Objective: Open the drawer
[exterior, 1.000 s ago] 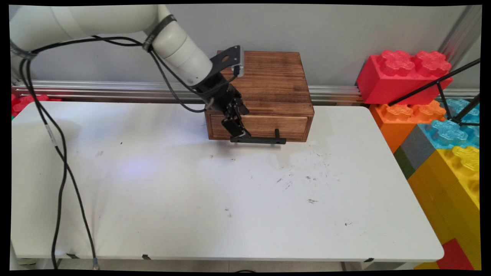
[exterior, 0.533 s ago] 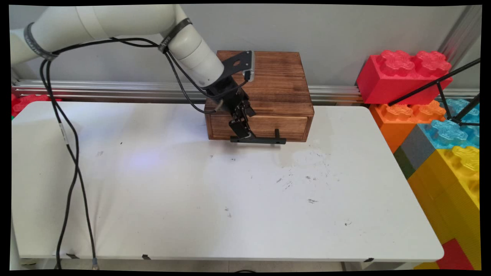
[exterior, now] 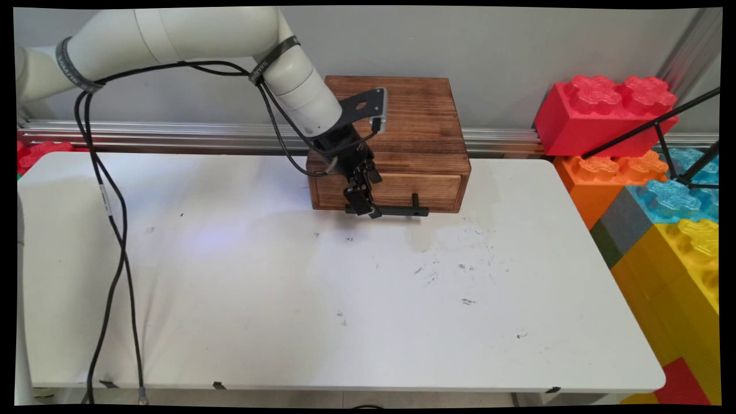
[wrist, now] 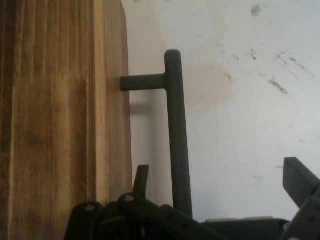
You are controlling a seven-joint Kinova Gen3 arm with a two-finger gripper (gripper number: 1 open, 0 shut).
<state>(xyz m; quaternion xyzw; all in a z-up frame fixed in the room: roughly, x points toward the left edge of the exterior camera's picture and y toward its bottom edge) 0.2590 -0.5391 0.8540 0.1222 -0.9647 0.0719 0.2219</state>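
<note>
The gripper [exterior: 368, 210] is spread open at the black bar handle [exterior: 397, 211] of the wooden drawer box [exterior: 414, 132], one finger [wrist: 141, 181] between handle and drawer front [exterior: 428, 190], the other [wrist: 300, 182] out over the white surface [exterior: 345, 299]. The box stands just behind the gripper.

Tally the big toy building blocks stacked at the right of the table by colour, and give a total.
Red blocks: 2
Orange block: 1
Blue block: 1
Yellow block: 1
Total: 4 colours counted; where one block ends and the next begins low in the stack cannot be told.
</note>
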